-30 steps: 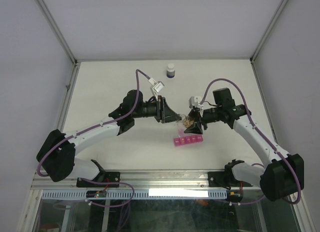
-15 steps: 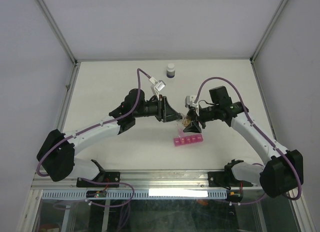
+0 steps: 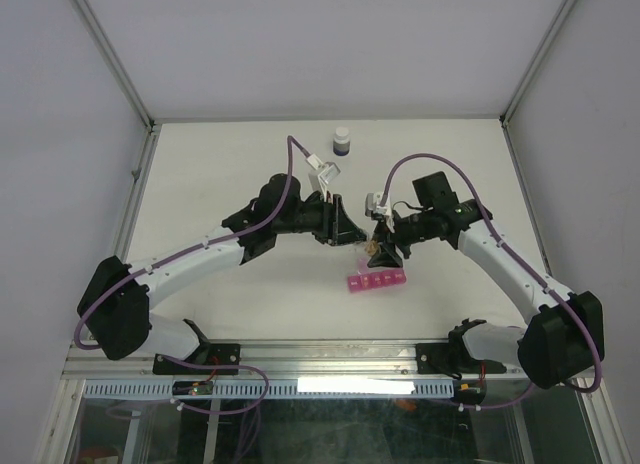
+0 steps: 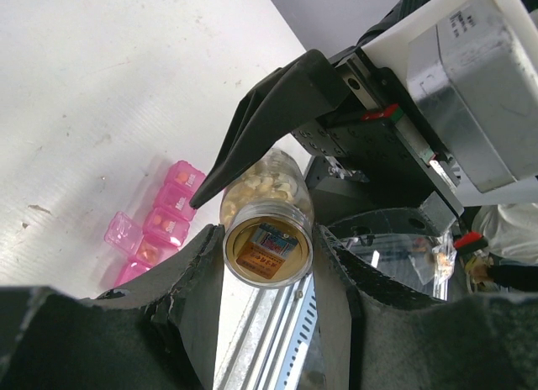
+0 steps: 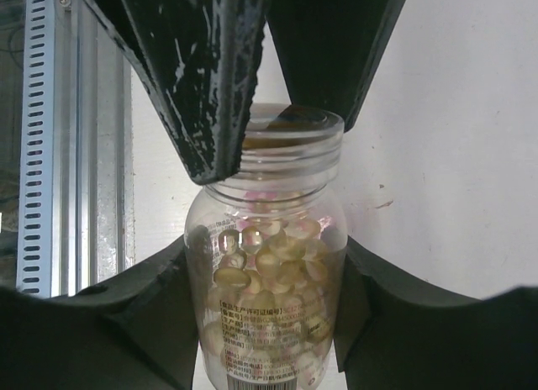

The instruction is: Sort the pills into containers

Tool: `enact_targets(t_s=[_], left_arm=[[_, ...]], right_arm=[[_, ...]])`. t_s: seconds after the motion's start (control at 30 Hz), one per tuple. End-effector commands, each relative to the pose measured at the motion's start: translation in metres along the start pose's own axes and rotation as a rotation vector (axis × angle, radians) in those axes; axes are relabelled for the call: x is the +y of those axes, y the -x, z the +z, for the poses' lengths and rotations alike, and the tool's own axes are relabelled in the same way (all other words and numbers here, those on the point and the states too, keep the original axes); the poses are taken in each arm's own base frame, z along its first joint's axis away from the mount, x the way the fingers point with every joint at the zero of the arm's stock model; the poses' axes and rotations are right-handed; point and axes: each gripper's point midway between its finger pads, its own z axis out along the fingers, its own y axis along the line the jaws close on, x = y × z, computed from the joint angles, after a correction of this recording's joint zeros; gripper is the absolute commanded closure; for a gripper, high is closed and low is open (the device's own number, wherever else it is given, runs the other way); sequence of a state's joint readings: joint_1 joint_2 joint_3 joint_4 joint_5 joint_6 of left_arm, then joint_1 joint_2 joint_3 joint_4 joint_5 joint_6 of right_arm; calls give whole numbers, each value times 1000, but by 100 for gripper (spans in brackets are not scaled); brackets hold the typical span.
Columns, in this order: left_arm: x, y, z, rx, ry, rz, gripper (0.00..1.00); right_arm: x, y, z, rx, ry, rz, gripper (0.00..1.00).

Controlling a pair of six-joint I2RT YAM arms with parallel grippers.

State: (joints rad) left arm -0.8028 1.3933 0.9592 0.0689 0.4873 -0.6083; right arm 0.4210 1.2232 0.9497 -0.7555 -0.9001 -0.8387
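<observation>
Left end effector (image 4: 267,249): nearly closed, pinching the neck of the clear bottle (image 5: 267,348).
Right end effector (image 5: 266,289): about half open, clamped around the bottle's body.
Pills (image 5: 271,247): inside the bottle, held between both arms.
Pink organiser (image 4: 160,222): on the surface (image 4: 101,87), near the bottle.

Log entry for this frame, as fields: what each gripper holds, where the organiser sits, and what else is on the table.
left gripper: shut on the neck end of the clear bottle
right gripper: closed around the same bottle's body
pills: yellow-orange, inside the clear bottle
pink organiser: on the table, just on the near side of both grippers; orange pieces show in some compartments
dark bottle: white-capped, upright near the table's far edge, apart from both arms
</observation>
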Motion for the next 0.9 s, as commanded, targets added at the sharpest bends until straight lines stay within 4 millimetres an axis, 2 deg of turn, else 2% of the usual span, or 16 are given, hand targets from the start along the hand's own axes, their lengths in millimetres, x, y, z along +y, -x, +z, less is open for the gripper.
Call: enact_targets(t_s=[0.0, 0.3, 0.37, 0.77, 0.8, 0.87], left_arm=[[-21, 2, 4, 23, -47, 55, 78], [-27, -13, 6, 91, -101, 95, 79], [-20, -22, 12, 124, -105, 106, 79], [-21, -41, 13, 153, -168, 403, 78], [-28, -36, 7, 131, -183, 447, 77], [-30, -36, 3, 124, -202, 519, 75]], right_arm=[[-6, 32, -6, -64, -12, -68, 100], [3, 40, -6, -104, 29, -74, 100], [4, 41, -6, -113, 37, -72, 100], [10, 48, -6, -161, 84, -41, 100], [10, 48, -6, -162, 85, -41, 100], [11, 48, -6, -166, 91, -45, 100]])
